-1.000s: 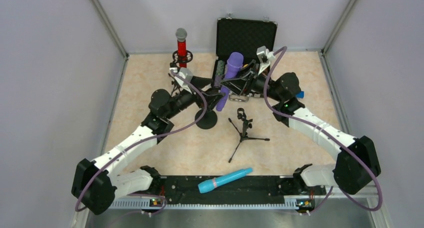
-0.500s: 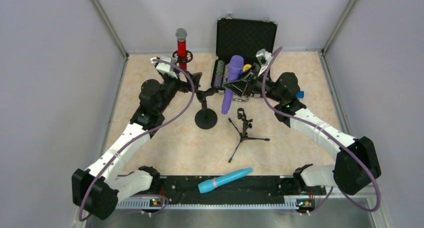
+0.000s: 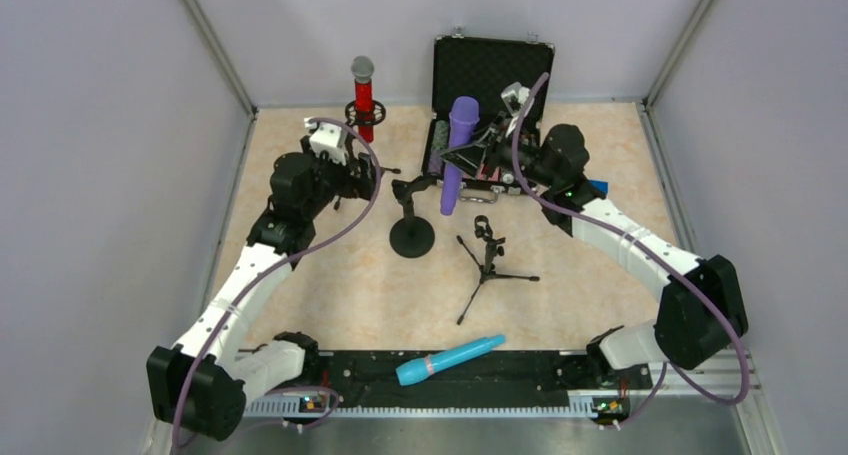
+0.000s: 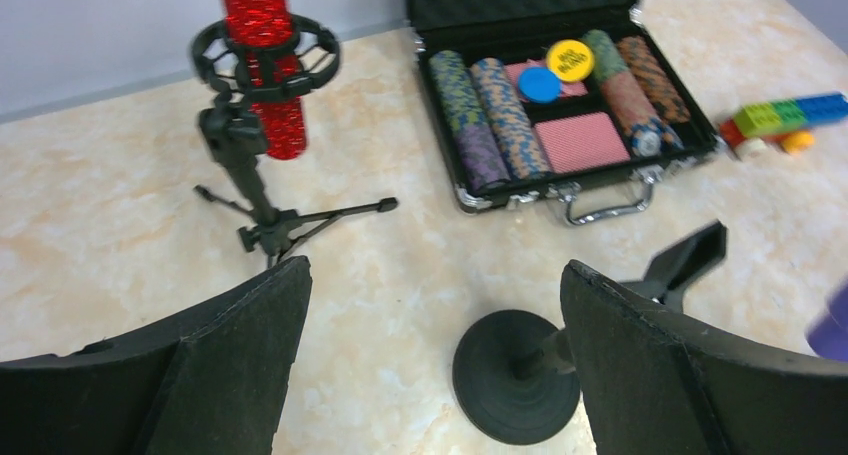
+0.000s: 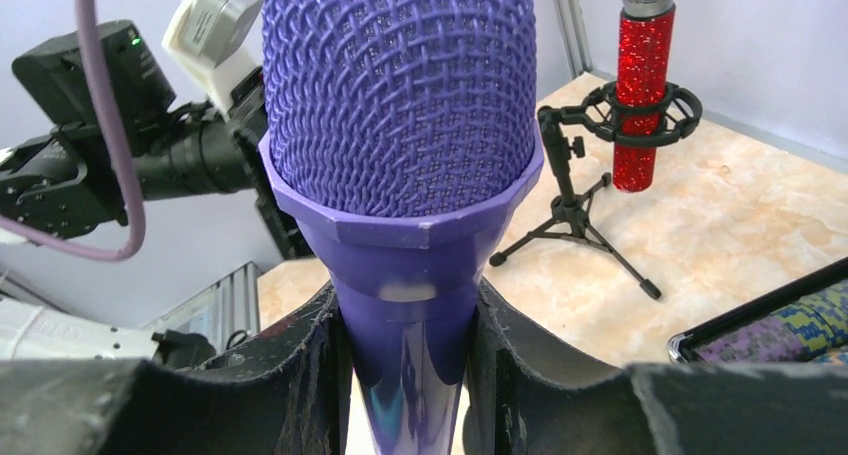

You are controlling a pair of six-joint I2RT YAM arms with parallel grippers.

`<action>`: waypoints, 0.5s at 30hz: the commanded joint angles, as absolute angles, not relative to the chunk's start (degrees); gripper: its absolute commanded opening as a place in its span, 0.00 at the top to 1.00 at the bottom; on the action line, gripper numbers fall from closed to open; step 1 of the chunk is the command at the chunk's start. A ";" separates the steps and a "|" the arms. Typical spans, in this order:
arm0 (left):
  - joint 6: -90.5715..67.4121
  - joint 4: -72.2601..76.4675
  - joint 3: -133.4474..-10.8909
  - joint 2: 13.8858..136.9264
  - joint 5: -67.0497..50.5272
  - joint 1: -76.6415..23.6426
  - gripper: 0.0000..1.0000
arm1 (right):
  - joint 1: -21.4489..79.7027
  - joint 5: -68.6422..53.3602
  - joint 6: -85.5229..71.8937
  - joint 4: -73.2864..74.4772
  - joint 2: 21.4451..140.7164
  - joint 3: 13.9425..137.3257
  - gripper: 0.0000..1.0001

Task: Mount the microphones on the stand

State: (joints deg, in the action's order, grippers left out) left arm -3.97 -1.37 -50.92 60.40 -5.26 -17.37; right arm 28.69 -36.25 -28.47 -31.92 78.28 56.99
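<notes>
Our right gripper (image 3: 472, 159) is clamped on the purple microphone (image 5: 400, 125), upright above the desk (image 3: 580, 285) near the round-base stand (image 3: 412, 237). Our left gripper (image 4: 435, 315) hangs apart, empty. We should align the handle with the clip (image 4: 688, 260) (it looks tilted), then press gently.

Marbled table (image 3: 350, 297); far edge: tripod stand (image 4: 246, 165), chip case (image 4: 560, 105); centre: round-base stand (image 3: 412, 237), small tripod (image 3: 487, 261); near edge: turquoise microphone (image 3: 450, 359).
</notes>
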 commanded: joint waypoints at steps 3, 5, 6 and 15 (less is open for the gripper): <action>-1.39 6.99 -49.59 61.70 -27.95 -12.33 0.02 | 27.81 -35.70 -24.42 -27.75 81.40 63.95 1.00; -1.41 10.15 -49.52 62.28 -31.77 -11.35 0.03 | 27.82 -34.95 -22.96 -27.63 81.64 64.28 1.00; -1.53 11.73 -49.56 62.50 -33.21 -11.08 0.03 | 27.78 -34.02 -21.92 -27.51 81.65 64.37 1.00; -2.28 19.85 -54.17 69.58 -53.71 -10.61 0.04 | 27.77 -27.62 -12.62 -27.30 82.19 64.52 1.00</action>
